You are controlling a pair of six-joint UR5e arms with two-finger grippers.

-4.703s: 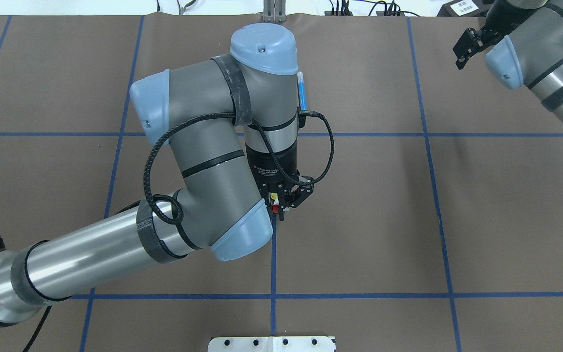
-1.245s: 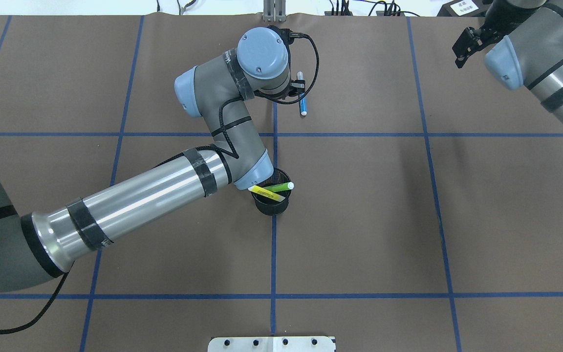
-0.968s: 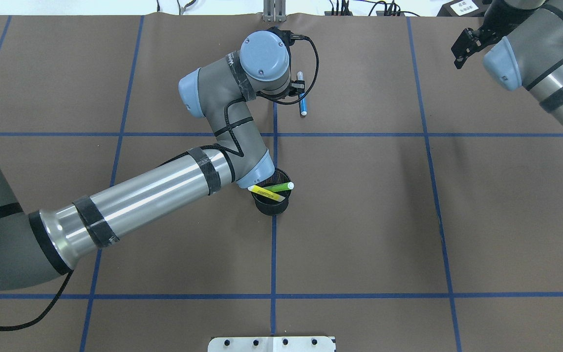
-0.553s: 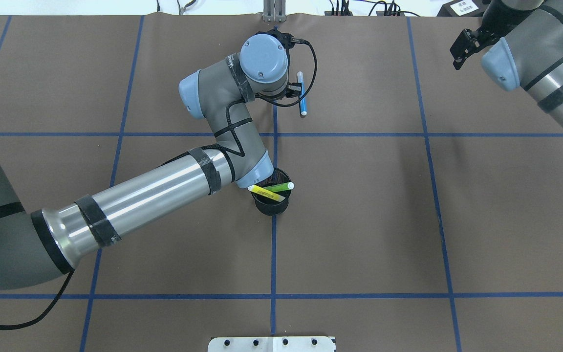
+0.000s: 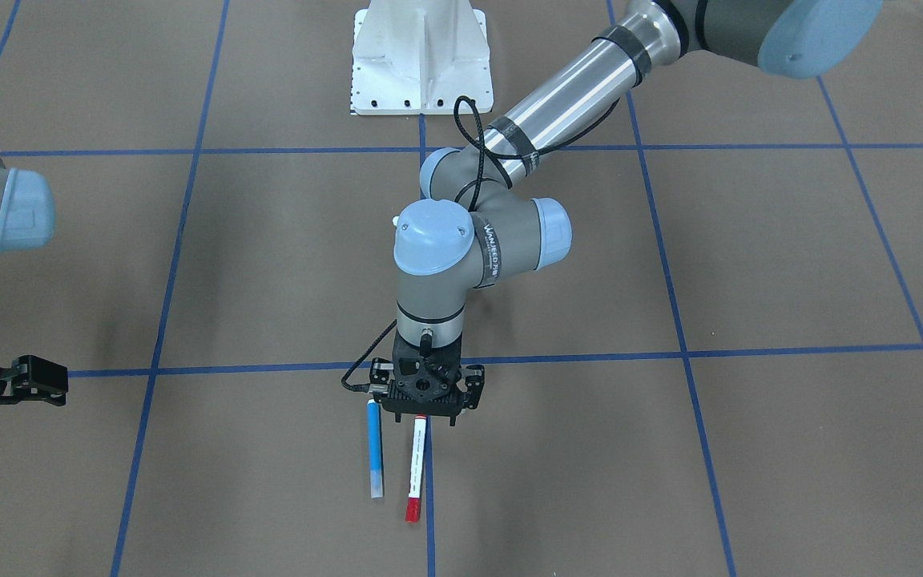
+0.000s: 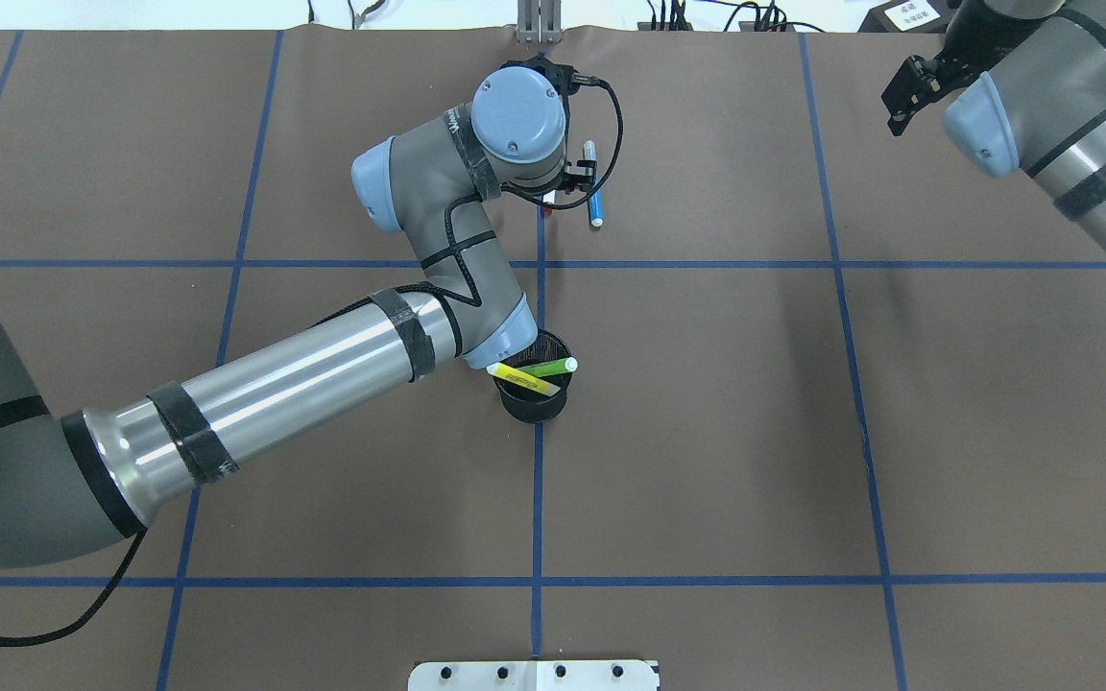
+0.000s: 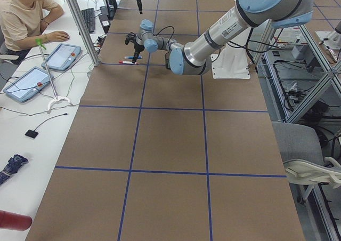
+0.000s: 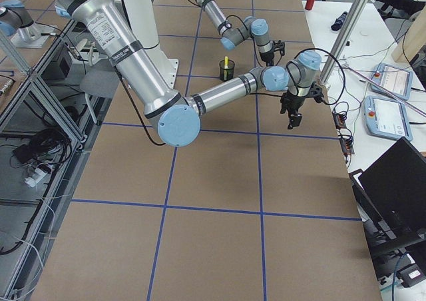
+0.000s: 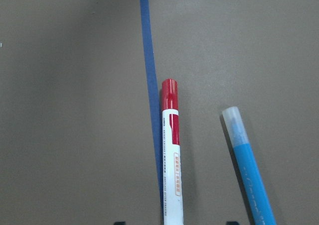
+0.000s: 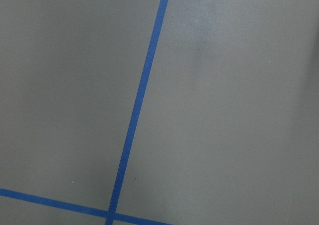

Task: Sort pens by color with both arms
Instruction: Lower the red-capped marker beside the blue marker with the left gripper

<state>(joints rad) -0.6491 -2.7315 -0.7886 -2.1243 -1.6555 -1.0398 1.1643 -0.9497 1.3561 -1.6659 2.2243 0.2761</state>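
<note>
My left gripper (image 5: 428, 410) hangs low at the table's far middle, open, its fingers astride the top end of the white-barrelled pen with red ends (image 5: 415, 469). That pen lies flat along a blue tape line and also shows in the left wrist view (image 9: 171, 160). The blue pen (image 5: 375, 449) lies just beside it, parallel (image 9: 249, 170) (image 6: 594, 192). The yellow pen (image 6: 522, 378) and green pen (image 6: 553, 367) stick out of the black mesh cup (image 6: 534, 403) at mid-table. My right gripper (image 6: 903, 91) hovers at the far right, open and empty.
The left forearm (image 6: 275, 393) crosses the table and its elbow overhangs the cup. The white pedestal base (image 5: 421, 56) stands at the robot's edge. An operator (image 7: 26, 17) with tablets sits at the far side. Brown mat with blue tape grid (image 10: 134, 120).
The left arm carried the white-and-red pen from above the cup to the far side beside the blue pen. In the last second it barely shifted. The right gripper drifted slightly.
</note>
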